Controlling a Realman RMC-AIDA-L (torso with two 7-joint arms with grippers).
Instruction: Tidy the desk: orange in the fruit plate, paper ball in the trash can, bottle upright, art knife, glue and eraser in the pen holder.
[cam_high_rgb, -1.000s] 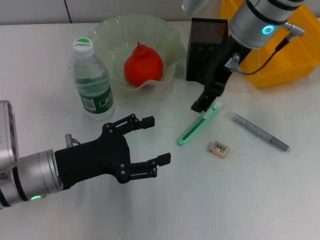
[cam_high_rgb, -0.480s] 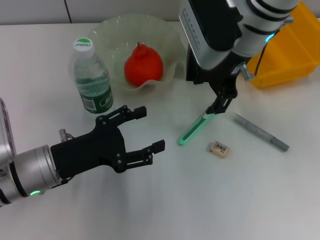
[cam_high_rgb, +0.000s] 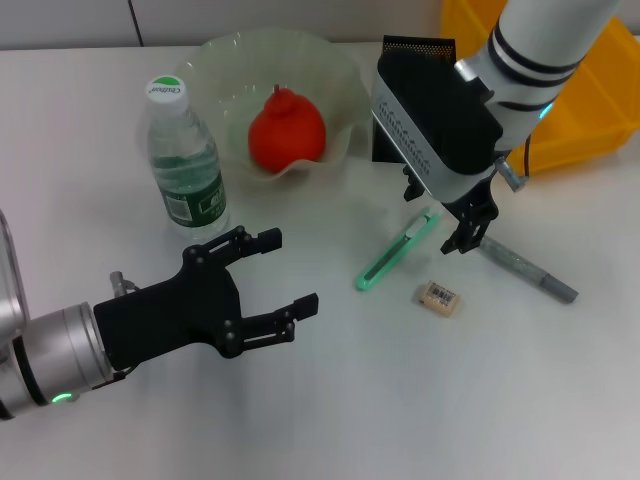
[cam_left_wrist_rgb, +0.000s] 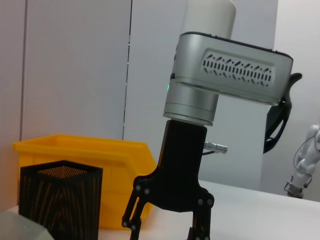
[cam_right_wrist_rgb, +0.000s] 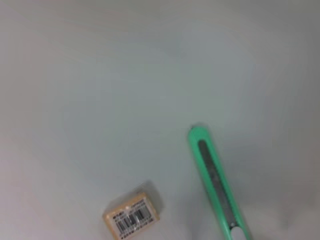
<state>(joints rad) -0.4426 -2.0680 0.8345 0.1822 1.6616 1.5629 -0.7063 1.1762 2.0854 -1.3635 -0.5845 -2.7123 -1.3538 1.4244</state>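
From the head view the whole desk (cam_high_rgb: 330, 400) is laid out: the orange (cam_high_rgb: 286, 128) sits in the fruit plate (cam_high_rgb: 215, 70), the bottle (cam_high_rgb: 185, 160) stands upright just beside the plate, and the pen holder (cam_high_rgb: 405, 75) stands behind the right arm with the trash can (cam_high_rgb: 585, 110) at the far right, cut off by the frame edge. The right gripper (cam_high_rgb: 468, 232) hangs low over the gap between the art knife (cam_high_rgb: 397, 252) and the glue (cam_high_rgb: 522, 265), its fingers parted around nothing. The eraser (cam_high_rgb: 438, 296) lies near the knife's lower end. The left gripper (cam_high_rgb: 275, 280) hovers over bare desk near the bottle, fingers spread wide and empty. The right wrist view shows only the knife (cam_right_wrist_rgb: 217, 182) and the eraser (cam_right_wrist_rgb: 132, 216) on white tabletop, the knife cut off at the frame edge. The left wrist view adds a side look at the right gripper (cam_left_wrist_rgb: 167, 225), the pen holder (cam_left_wrist_rgb: 60, 205) and the trash can (cam_left_wrist_rgb: 85, 160); the fingertips fall below the frame there.
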